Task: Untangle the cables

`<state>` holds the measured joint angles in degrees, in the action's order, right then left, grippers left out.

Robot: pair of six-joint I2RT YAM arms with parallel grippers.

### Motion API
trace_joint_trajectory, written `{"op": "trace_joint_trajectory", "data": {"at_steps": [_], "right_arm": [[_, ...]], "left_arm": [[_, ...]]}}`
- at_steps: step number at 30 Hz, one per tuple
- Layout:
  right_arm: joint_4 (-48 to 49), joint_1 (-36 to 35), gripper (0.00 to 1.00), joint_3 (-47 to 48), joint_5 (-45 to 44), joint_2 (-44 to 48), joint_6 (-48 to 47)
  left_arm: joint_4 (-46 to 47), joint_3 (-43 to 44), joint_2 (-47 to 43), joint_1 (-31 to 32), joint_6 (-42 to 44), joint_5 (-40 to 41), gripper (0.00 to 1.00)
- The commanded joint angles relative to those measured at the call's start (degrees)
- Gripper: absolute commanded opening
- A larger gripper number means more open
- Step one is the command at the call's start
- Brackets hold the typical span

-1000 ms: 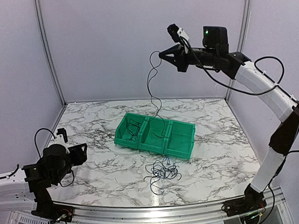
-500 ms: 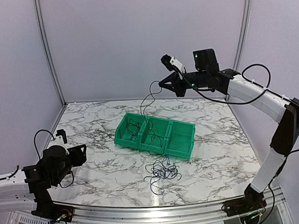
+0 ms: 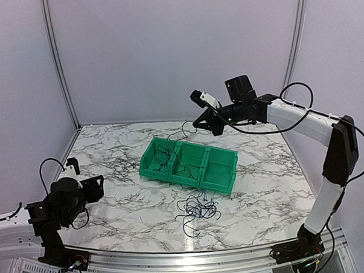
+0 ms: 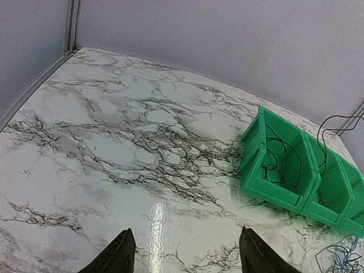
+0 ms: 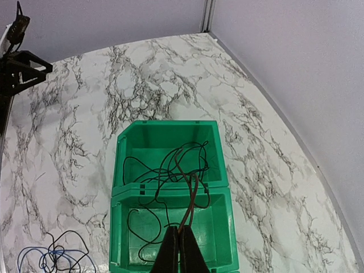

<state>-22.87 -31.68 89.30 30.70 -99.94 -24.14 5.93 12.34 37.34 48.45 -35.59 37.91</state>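
My right gripper hangs above the back of a green three-compartment bin and is shut on a thin black cable. The cable droops from it into the bin's left and middle compartments. In the right wrist view the shut fingers pinch this cable, which loops across two compartments of the bin. A tangle of black and blue cables lies on the table in front of the bin. My left gripper is open and empty, low at the table's left; its fingertips frame bare marble.
The left wrist view shows the bin at right with black cable in it, and the blue tangle at the lower right corner. The bin's right compartment looks empty. Booth walls and metal posts surround the marble table.
My right gripper has come down with the black cable, from high above the bin to just over its back. More cable now lies in the bin. The left arm stays still.
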Motion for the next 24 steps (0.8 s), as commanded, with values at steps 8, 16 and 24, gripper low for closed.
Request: {"op": "trace_joint_trajectory", "data": {"at_steps": [8, 16, 24], "right_arm": [[-9.13, 2.13, 0.0, -0.84, -3.22, 1.35, -6.71], [-19.48, 2.15, 0.0, 0.91, -7.93, -0.81, -13.78], [-21.46, -0.16, 0.0, 3.48, -9.89, -5.91, -14.08]], "left_arm": [[-0.7, -0.8, 0.01, 0.19, 0.27, 1.46, 0.65], [0.68, -0.65, 0.98, 0.17, 0.31, 1.13, 0.65], [1.71, -0.47, 2.4, 0.18, -0.25, 0.42, 0.65]]}}
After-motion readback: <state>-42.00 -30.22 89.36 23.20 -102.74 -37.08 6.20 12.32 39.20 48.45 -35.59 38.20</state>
